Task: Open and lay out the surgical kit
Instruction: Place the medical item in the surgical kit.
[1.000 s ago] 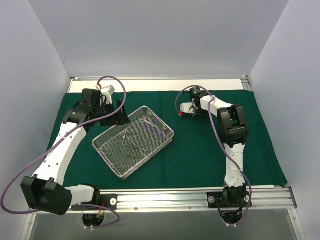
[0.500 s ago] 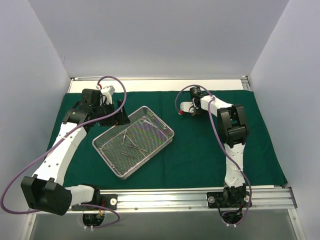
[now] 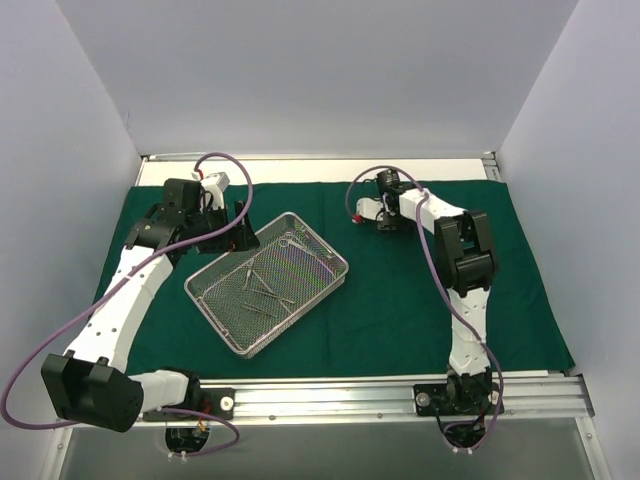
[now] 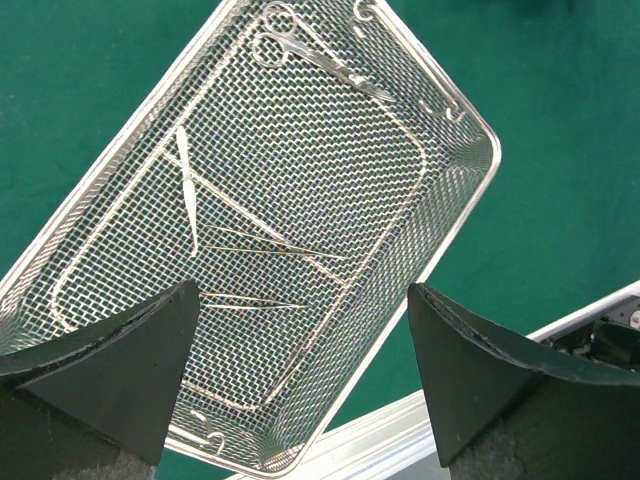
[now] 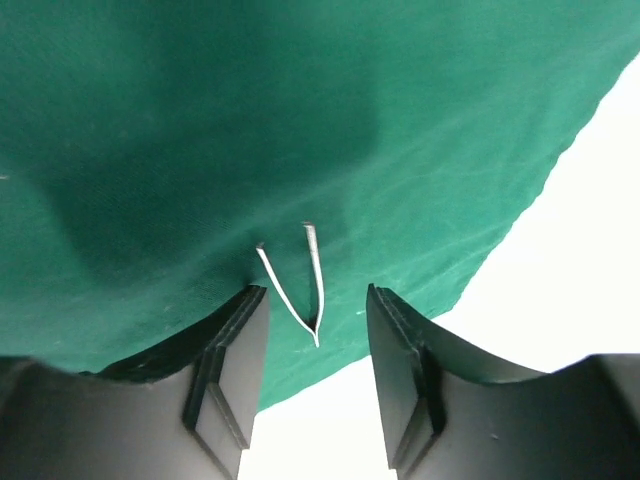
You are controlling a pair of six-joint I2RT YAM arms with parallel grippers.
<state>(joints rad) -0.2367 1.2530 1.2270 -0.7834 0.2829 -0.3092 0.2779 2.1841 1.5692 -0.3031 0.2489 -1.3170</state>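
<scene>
The surgical kit lies unwrapped: its dark green drape [image 3: 420, 300] is spread flat and the silver mesh tray [image 3: 296, 312] sits on it left of centre, with several thin steel instruments [image 3: 262, 290] inside. My left gripper [image 3: 240, 228] hangs open over the tray's far left corner. Its wrist view shows scissors [image 4: 300, 45] and a forceps [image 4: 188, 185] in the tray [image 4: 470, 115], with nothing between the fingers. At the back of the drape, my right gripper [image 5: 316, 296] is open. A small forceps [image 5: 300, 290] lies on the cloth between its jaws, touching neither.
The drape's back edge meets bare white table [image 5: 560, 250] just behind the right gripper. A metal rail [image 3: 330, 395] runs along the near edge by the arm bases. White walls close in the left, right and back. Purple cables loop off both arms.
My right gripper's jaws have spread apart and let go of the small forceps, and the gripper has shifted slightly toward the back. The left arm and the tray have not moved.
</scene>
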